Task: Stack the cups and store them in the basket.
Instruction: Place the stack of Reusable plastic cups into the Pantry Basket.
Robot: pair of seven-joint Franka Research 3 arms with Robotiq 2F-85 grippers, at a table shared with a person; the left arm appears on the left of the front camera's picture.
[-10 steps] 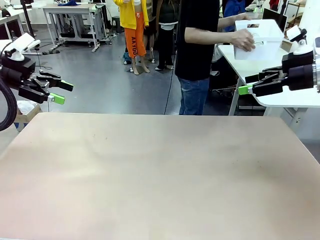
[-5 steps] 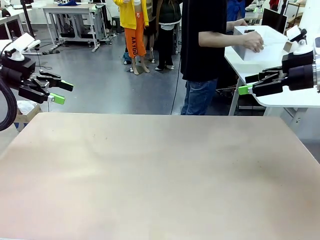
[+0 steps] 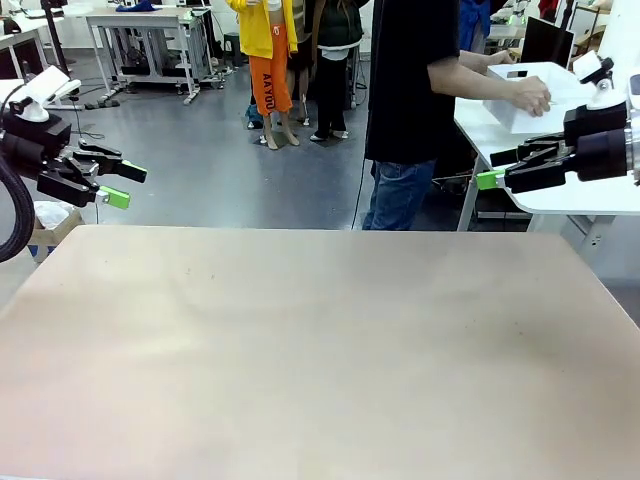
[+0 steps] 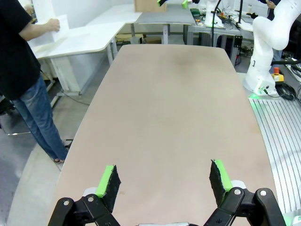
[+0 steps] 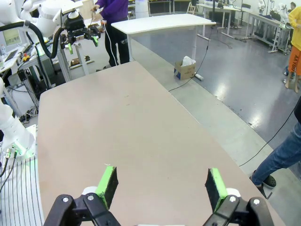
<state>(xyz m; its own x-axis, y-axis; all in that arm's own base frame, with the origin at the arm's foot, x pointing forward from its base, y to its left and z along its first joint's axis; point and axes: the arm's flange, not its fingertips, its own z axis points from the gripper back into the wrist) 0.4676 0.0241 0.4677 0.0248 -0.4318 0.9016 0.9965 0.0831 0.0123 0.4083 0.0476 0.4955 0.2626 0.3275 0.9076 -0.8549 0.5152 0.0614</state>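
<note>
The right gripper (image 5: 160, 186) hung high at the right end of the bare beige table (image 5: 122, 132), its two green-padded fingers (image 5: 108, 182) spread wide apart with nothing between them. At the far left end of the table the left gripper (image 5: 81, 38) was poised above the edge, its jaws apart too, beside a person in a purple top (image 5: 114, 9). On the grey floor to the left sat a small cardboard box (image 5: 186, 69) below a white table (image 5: 162, 21), and a person's jeans-clad legs (image 5: 282, 155) showed behind the beige table, right of the middle.

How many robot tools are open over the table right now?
2. The left tool hangs open at the table's left edge, the right tool open at its right edge, both empty.
</note>
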